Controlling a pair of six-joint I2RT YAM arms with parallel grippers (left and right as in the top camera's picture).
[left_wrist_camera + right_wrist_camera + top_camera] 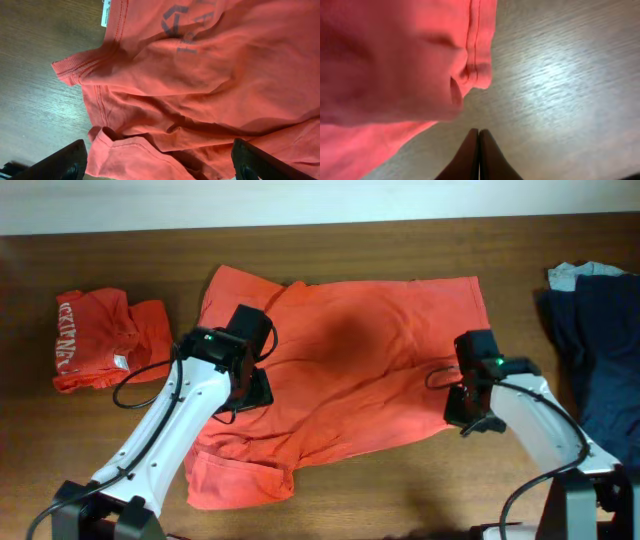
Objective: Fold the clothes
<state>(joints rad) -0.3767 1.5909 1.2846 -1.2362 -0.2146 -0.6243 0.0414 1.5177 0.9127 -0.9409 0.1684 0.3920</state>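
A red-orange T-shirt [350, 360] lies spread and rumpled, print side down, across the middle of the table. My left gripper [250, 385] hovers open over its left part; in the left wrist view the fingers [65, 164] stand wide apart above bunched cloth [200, 80], with faint lettering showing through and a white tag [105, 12] at the top. My right gripper [472, 418] sits at the shirt's lower right corner. Its fingertips [479, 150] are pressed together over bare wood, with the shirt's hemmed corner [470, 60] just ahead and nothing between them.
A second red-orange shirt [100, 340] lies folded at the far left, white lettering showing. A pile of dark navy and pale blue garments [600, 340] sits at the right edge. Brown wooden tabletop [400, 480] shows along the front.
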